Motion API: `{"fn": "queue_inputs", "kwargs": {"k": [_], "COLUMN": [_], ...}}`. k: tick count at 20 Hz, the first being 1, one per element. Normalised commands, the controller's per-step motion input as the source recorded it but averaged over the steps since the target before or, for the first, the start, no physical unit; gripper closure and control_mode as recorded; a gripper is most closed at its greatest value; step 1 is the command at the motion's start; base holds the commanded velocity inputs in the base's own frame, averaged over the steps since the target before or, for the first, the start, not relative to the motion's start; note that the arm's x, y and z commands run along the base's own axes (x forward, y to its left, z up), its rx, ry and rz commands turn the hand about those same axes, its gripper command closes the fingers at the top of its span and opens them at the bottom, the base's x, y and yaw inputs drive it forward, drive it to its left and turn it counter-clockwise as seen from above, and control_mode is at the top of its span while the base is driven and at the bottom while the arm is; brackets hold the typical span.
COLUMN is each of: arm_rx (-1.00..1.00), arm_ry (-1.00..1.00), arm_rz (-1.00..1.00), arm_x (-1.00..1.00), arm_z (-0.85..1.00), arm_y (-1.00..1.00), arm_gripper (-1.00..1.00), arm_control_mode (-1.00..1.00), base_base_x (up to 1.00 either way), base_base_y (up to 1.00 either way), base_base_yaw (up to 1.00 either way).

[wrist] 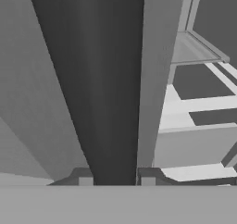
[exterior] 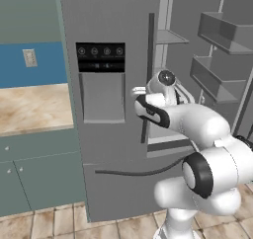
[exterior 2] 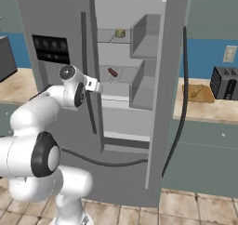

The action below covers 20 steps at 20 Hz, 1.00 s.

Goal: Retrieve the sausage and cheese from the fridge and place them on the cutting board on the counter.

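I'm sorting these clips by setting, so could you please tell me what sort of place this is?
A rendered home kitchen, it seems: a tall steel fridge with one door open, a marbled counter carrying a toaster and cutting board, and green-grey cabinets below.

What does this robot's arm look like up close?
The arm is glossy white with rounded, bulging segments, black bands and grey round caps at its joints. The gripper ends in two small square finger tips.

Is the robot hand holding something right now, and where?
Yes: its fingers are closed on the dark vertical handle of the fridge left door, about midway up.
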Motion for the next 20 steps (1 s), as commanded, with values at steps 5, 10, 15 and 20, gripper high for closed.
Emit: {"fn": "queue_inputs", "kwargs": {"k": [5, 10, 15, 20], "arm_rx": [0.0, 0.0, 0.0, 0.03], "arm_ry": [0.0, 0.0, 0.0, 0.01], "arm_rz": [0.0, 0.0, 0.0, 0.0], "arm_x": [-0.74, -0.75, -0.71, -0.44], "arm_z": [0.06, 0.11, 0.15, 0.19], "arm_y": [0.15, 0.21, 0.3, 0.13], "arm_gripper": [1.0, 1.0, 1.0, 1.0], "arm_control_mode": [-1.0, -1.0, -1.0, -1.0], "base_base_x": [0.0, 0.0, 0.0, 0.0], "base_base_y": [0.0, 0.0, 0.0, 0.0], "base_base_yaw": [0.0, 0.0, 0.0, 0.0]}}
